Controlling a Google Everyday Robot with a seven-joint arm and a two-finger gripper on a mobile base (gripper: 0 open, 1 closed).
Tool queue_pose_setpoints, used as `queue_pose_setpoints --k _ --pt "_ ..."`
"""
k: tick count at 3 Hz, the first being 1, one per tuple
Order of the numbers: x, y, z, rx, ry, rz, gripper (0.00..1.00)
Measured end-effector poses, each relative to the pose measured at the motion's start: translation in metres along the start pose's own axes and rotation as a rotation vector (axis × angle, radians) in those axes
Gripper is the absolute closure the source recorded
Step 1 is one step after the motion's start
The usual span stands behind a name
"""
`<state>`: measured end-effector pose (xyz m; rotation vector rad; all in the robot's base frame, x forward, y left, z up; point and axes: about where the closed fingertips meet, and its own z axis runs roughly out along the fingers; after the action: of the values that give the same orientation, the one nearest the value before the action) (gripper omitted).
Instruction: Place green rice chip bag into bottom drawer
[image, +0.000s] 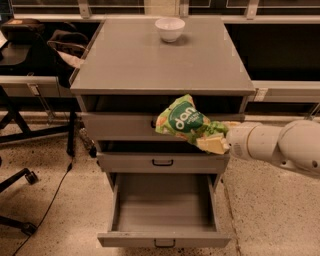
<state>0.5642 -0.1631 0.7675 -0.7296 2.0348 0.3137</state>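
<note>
The green rice chip bag (182, 120) is light green with a dark green round logo. It hangs in the air in front of the top drawer's face, held at its right end. My gripper (211, 141) comes in from the right on a white arm and is shut on the bag's right corner. The bottom drawer (164, 240) is pulled out and open below, its grey inside showing nothing in it. The bag is above the drawer and a little to the right of its middle.
A white bowl (170, 28) stands at the back of the grey cabinet top (150, 65). The middle drawer (163, 162) is shut. An office chair base (20, 185) and a black cable (55, 192) lie on the floor at the left.
</note>
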Motion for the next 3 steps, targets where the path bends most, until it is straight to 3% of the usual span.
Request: queue_pose_setpoints --k 2,3 --pt "0.115 0.013 0.049 -0.093 0.158 0.177 1.0" --pt "0.192 0.023 0.077 -0.13 0.288 0.279 1.0"
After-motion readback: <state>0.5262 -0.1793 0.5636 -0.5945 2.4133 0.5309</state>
